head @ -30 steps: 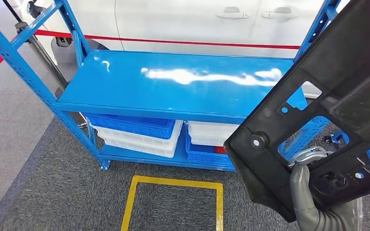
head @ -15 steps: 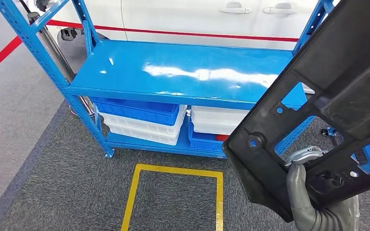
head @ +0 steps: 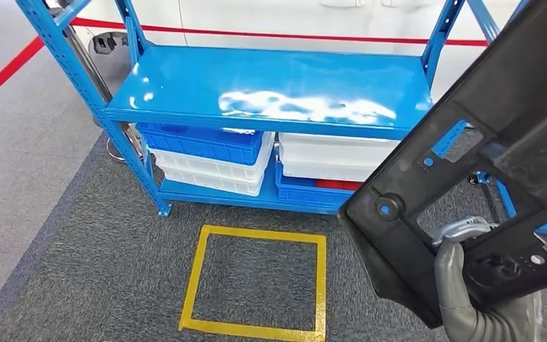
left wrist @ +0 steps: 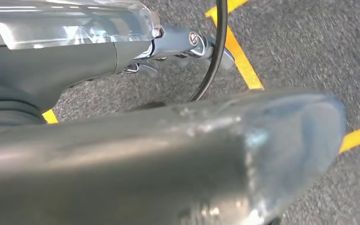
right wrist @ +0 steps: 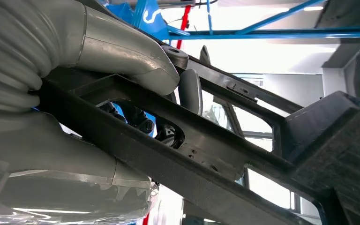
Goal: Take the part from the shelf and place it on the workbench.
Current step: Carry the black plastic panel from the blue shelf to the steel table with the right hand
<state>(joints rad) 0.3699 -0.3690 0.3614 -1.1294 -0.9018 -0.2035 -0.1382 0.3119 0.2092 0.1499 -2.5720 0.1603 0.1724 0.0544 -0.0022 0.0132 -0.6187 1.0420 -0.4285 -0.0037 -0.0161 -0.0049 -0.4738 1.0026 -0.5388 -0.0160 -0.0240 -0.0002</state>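
The part [head: 498, 135] is a large black plastic frame with cut-outs, tilted up across the right side of the head view. My right hand [head: 470, 299] grips its lower bar from below. In the right wrist view the grey thumb [right wrist: 122, 56] lies over one bar of the part [right wrist: 243, 154] and the dark fingers hook through an opening. The blue shelf [head: 278, 85] stands ahead with a bare, shiny middle board. My left hand [left wrist: 183, 42] hangs over the carpet with nothing in it and its thumb apart from the fingers.
Blue bins [head: 203, 142] and white bins [head: 335, 160] are stacked on the shelf's bottom board. A yellow taped square [head: 256, 281] marks the grey carpet in front of the shelf. A white car [head: 292, 14] and a red line [head: 7, 71] lie behind.
The whole picture has shifted: the shelf sits higher, with more carpet and the full yellow square showing. The part stays in my right hand.
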